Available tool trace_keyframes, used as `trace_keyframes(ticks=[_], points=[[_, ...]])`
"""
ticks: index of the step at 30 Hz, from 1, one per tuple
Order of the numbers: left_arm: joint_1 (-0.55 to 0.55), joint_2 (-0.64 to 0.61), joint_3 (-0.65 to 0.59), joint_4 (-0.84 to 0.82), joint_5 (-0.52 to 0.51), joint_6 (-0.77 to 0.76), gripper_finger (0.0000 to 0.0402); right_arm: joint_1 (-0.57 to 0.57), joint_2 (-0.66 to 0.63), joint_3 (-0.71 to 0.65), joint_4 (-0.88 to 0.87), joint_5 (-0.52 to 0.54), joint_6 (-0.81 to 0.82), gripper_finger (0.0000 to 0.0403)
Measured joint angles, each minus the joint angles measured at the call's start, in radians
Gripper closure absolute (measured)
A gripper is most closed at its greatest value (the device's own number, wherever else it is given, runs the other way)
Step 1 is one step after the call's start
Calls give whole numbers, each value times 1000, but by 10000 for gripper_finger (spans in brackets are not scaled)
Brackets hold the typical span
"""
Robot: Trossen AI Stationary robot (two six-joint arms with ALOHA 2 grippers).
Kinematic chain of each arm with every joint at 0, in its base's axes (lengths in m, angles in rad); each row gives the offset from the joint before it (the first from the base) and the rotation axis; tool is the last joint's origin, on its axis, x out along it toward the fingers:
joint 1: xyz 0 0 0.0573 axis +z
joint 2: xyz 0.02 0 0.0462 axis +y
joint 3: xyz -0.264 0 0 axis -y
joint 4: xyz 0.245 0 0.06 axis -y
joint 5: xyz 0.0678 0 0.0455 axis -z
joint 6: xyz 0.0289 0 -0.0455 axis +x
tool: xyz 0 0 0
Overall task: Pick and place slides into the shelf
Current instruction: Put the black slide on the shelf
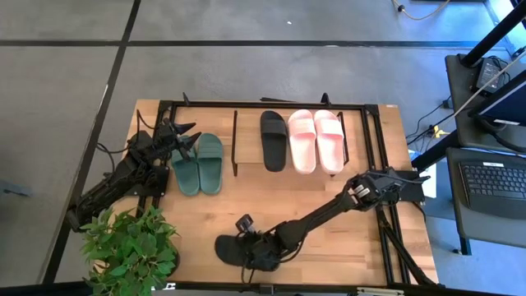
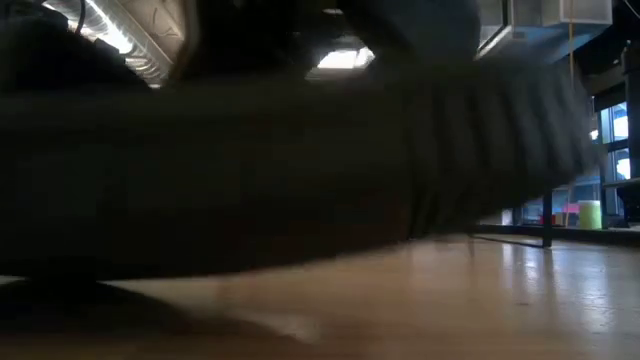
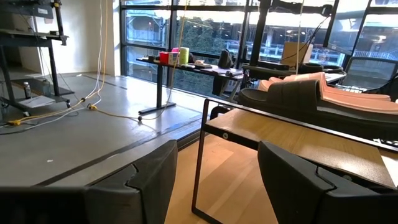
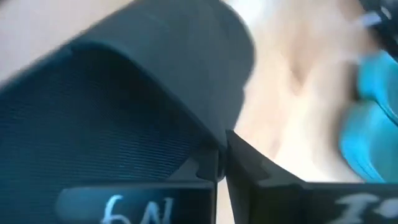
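Note:
A black slide [image 1: 231, 249] lies at the table's near edge, with my right gripper [image 1: 246, 247] shut on it; in the low view it is a dark blur [image 2: 260, 150] filling most of the picture. The shelf [image 1: 246, 104] of thin black tubing stands along the far side. Left of it stands a dark green pair [image 1: 200, 163]; in it rest one black slide [image 1: 274, 140] and a light pink pair [image 1: 316, 140], soles down. My left gripper [image 1: 185, 141] waits open and level beside the green pair, touching nothing; its wrist view looks past a divider [image 3: 198, 155] at the black slide [image 3: 292, 96]. My right gripper pinches the black slide's smooth raised edge [image 4: 214, 140] between its two fingers, next to the ribbed surface [image 4: 106, 143]. The fingers [image 4: 261, 180] slant down from the table's right. Whether the slide still rests on the table, I cannot tell.
A potted green plant [image 1: 131, 247] stands at the near left corner, close to the held slide. Bare wood [image 1: 329, 247] lies between the shelf and the near edge. The shelf's space between the green pair and the black slide [image 1: 246, 144] holds nothing.

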Motion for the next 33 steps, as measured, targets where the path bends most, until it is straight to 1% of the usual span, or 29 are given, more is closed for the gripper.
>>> trace_keyframes(ticks=[3,8,11,14,15,17,22,27,33], points=[[0,0,0,0,0,-2,185,-2,-42,-2,-72,112,29,390],[0,0,0,0,0,-4,185,5,-164,-2,-127,282,101,390],[0,0,0,0,0,-4,185,14,-246,-2,-162,437,205,390],[0,0,0,0,0,-5,185,-4,-332,-2,-203,600,290,390],[0,0,0,0,0,-5,185,-15,-353,-1,-209,645,305,390],[0,0,0,0,0,-5,185,-38,-389,0,-205,698,335,390],[0,0,0,0,0,-5,185,-127,-420,0,-201,701,419,390],[0,0,0,0,0,-5,185,-233,-420,0,-211,705,422,390],[0,0,0,0,0,-5,185,-331,-420,0,-202,694,431,390]])
